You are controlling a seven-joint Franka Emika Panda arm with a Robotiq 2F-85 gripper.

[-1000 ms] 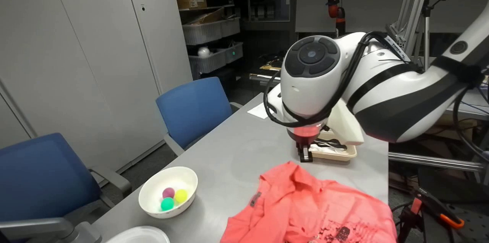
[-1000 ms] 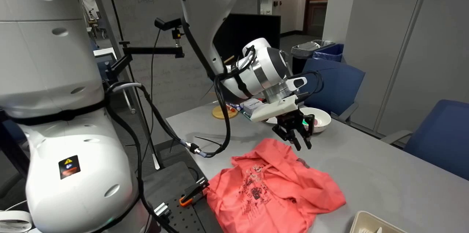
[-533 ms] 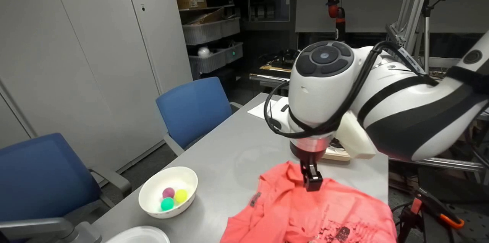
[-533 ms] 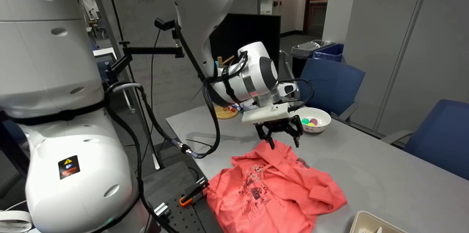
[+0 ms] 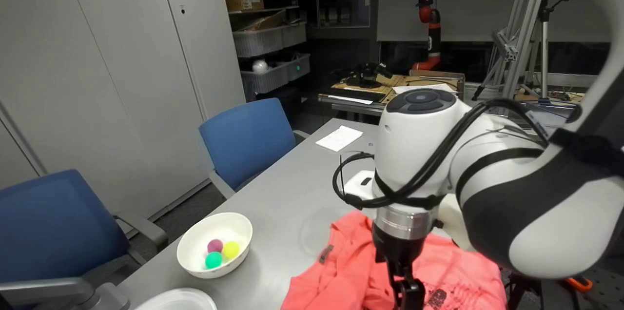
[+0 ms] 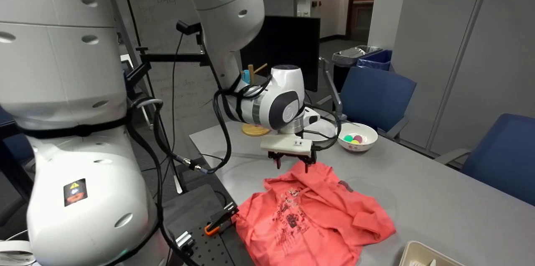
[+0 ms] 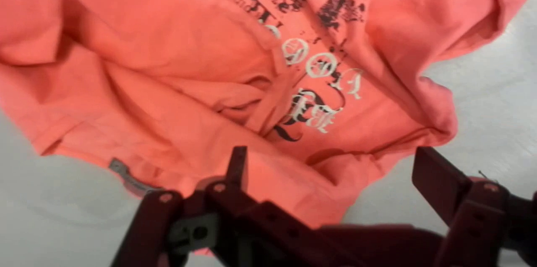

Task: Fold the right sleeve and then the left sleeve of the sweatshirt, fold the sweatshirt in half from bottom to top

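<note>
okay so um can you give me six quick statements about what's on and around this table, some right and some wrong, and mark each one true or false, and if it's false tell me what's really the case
1. The sweatshirt lies on the table. True.
2. The sweatshirt is folded into a neat square. False: it is rumpled and creased.
3. The gripper is open. True.
4. The bowl holds three balls. True.
5. All three balls are yellow. False: one is yellow, one green and one purple.
6. The chairs beside the table are red. False: the chairs are blue.
</note>
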